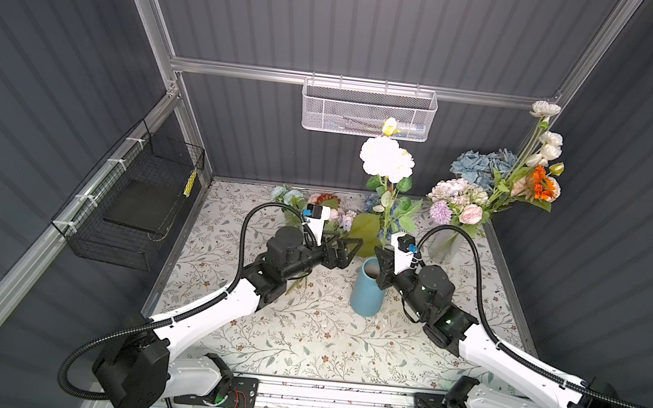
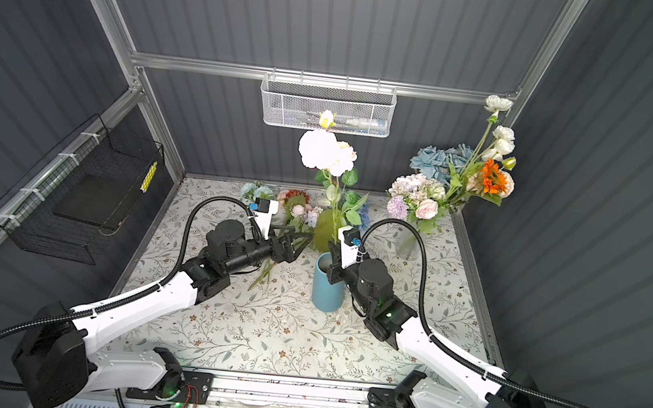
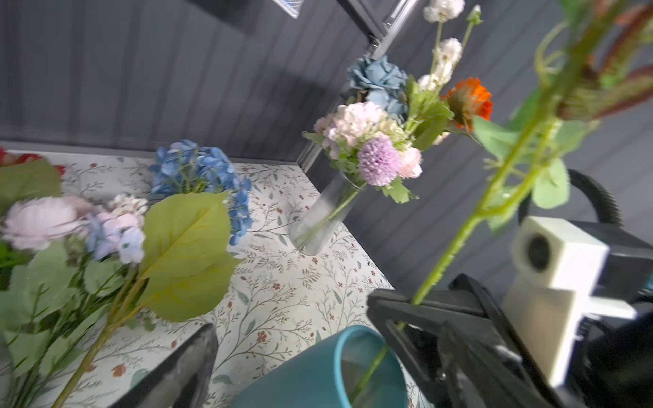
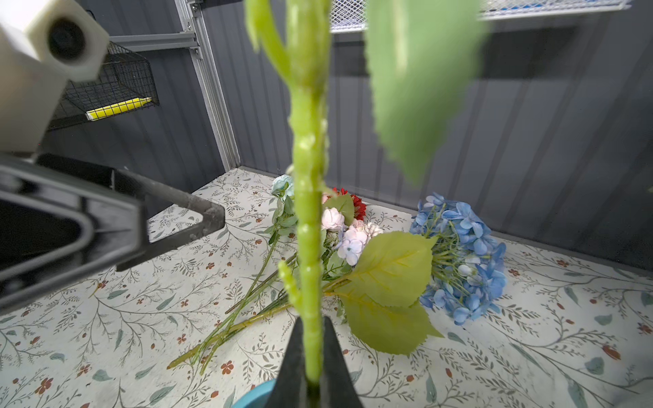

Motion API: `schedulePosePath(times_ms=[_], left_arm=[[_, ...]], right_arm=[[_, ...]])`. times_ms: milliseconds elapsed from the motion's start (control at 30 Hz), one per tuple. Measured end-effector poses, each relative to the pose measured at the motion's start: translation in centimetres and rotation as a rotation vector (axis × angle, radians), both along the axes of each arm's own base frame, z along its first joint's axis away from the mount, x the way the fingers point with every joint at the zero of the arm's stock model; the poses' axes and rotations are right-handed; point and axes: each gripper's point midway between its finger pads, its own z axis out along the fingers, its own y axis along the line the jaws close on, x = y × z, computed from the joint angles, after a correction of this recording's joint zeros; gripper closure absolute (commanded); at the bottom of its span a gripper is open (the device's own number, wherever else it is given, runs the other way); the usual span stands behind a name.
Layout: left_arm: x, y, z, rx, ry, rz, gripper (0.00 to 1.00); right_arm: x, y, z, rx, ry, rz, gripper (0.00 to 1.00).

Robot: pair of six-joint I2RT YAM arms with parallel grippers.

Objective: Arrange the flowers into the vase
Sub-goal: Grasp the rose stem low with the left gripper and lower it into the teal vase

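We see right gripper (image 4: 311, 328) clamped on white spray (image 1: 386, 159) stem, tip inside blue vase (image 1: 366, 297), holding it upright for lowering; left gripper (image 1: 354, 253) gaping, empty, at vase's 9 o'clock; loose flowers (image 4: 353, 240) at 11.

Bright even light, blurred wrist foregrounds

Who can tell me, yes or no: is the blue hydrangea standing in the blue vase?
No, the blue hydrangea lies flat on the table, outside the blue vase.
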Motion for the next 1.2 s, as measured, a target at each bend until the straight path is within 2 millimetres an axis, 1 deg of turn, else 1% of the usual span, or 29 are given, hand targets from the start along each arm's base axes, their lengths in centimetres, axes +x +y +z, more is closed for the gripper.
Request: schedulePosePath(times_ms=[67, 100, 133, 200, 433, 533, 600, 667, 733, 833, 900, 967, 1067, 1133, 1167, 1200], left_arm=[[-0.7, -1.0, 1.2, -0.005, -0.035, -0.041, 0.16], [-0.9, -1.5, 1.7, -0.006, -0.053, -0.058, 0.22], [-1.0, -1.8, 2.2, -0.008, -0.066, -0.069, 0.27], [-0.9, -2.4, 2.7, -0.008, -0.086, -0.089, 0.34], [-0.9, -4.8, 3.8, -0.001, -0.148, -0.172, 0.5], [-1.1, -5.3, 4.5, -0.004, -0.177, -0.19, 0.54], [-1.1, -5.5, 5.0, -0.005, -0.194, -0.196, 0.59], [-1.0, -5.7, 5.5, -0.012, -0.215, -0.204, 0.65], [-1.0, -5.9, 5.9, -0.019, -0.232, -0.212, 0.75], [-0.9, -6.2, 6.0, -0.022, -0.243, -0.219, 0.88], [-0.8, -6.2, 6.0, -0.021, -0.243, -0.217, 0.93], [-0.8, -6.2, 6.0, -0.021, -0.244, -0.217, 0.95], [-0.8, -6.2, 6.0, -0.02, -0.247, -0.216, 1.0], [-0.7, -6.2, 6.0, -0.02, -0.247, -0.214, 1.0], [-0.7, -6.2, 6.0, -0.021, -0.247, -0.214, 1.0], [-0.7, -6.2, 6.1, -0.021, -0.247, -0.213, 1.0]], right_arm=[[-0.1, -0.1, 0.1, 0.002, -0.002, 0.0, 0.97], [-0.1, -0.1, 0.1, 0.003, -0.003, 0.0, 0.97], [-0.1, -0.1, 0.1, 0.004, -0.004, 0.0, 0.97], [-0.2, -0.2, 0.1, 0.004, -0.004, 0.0, 0.97], [-0.2, -0.1, -0.1, 0.001, 0.0, 0.004, 0.97], [-0.3, 0.0, -0.1, 0.001, 0.001, 0.013, 0.97], [-0.4, 0.1, -0.1, 0.0, 0.002, 0.021, 0.97], [-0.5, 0.2, -0.2, -0.002, 0.005, 0.026, 0.97], [-0.5, 0.3, -0.3, -0.004, 0.008, 0.03, 0.97], [-0.6, 0.4, -0.3, -0.004, 0.009, 0.036, 0.97], [-0.6, 0.4, -0.4, -0.003, 0.011, 0.038, 0.97], [-0.6, 0.3, -0.4, 0.0, 0.012, 0.031, 0.97], [-0.6, 0.3, -0.3, 0.002, 0.013, 0.032, 0.97], [-0.6, 0.3, -0.3, 0.002, 0.013, 0.032, 0.96], [-0.6, 0.3, -0.3, 0.002, 0.012, 0.032, 0.93], [-0.6, 0.3, -0.3, 0.003, 0.012, 0.032, 0.83]])
